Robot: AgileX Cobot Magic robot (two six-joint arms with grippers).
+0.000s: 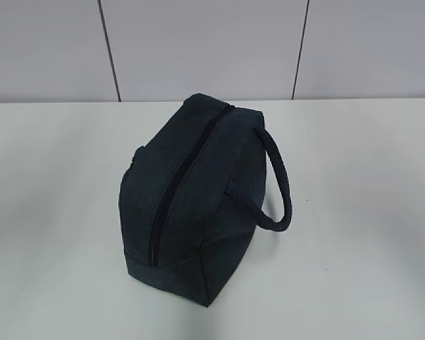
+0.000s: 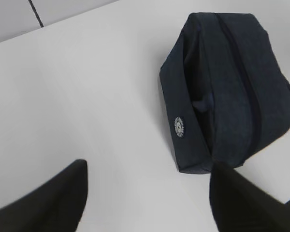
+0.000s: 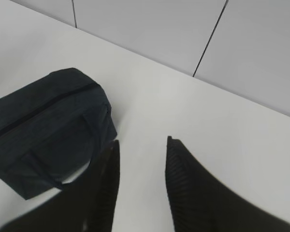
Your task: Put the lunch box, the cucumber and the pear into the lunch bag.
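Sitting alone near the middle of the white surface (image 1: 49, 212), the lunch bag (image 1: 191, 191) rests upright with its long top zipper (image 1: 180, 184) drawn shut from end to end. One thick looped handle (image 1: 276, 188) arches out from its right side in the exterior view and droops toward the surface; a second handle only peeks out at the bag's left edge. Behind the surface rises a pale panelled wall (image 1: 198, 42) with thin dark seams.

From the left wrist view, the bag lies ahead and to the right, a small round white emblem (image 2: 179, 126) on its side panel. The left gripper (image 2: 147, 193) hangs above bare surface with its fingers (image 2: 53, 203) spread wide and holding nothing; the right-hand finger's tip overlaps the bag's near corner in this view, though whether it touches cannot be told.

From the right wrist view, the bag sits to the left, handle facing the camera. The right gripper (image 3: 142, 150) has its fingers (image 3: 193, 188) at a narrower gap, also holding nothing, above open surface just beside the bag.

No lunch box, cucumber or pear shows in any view.
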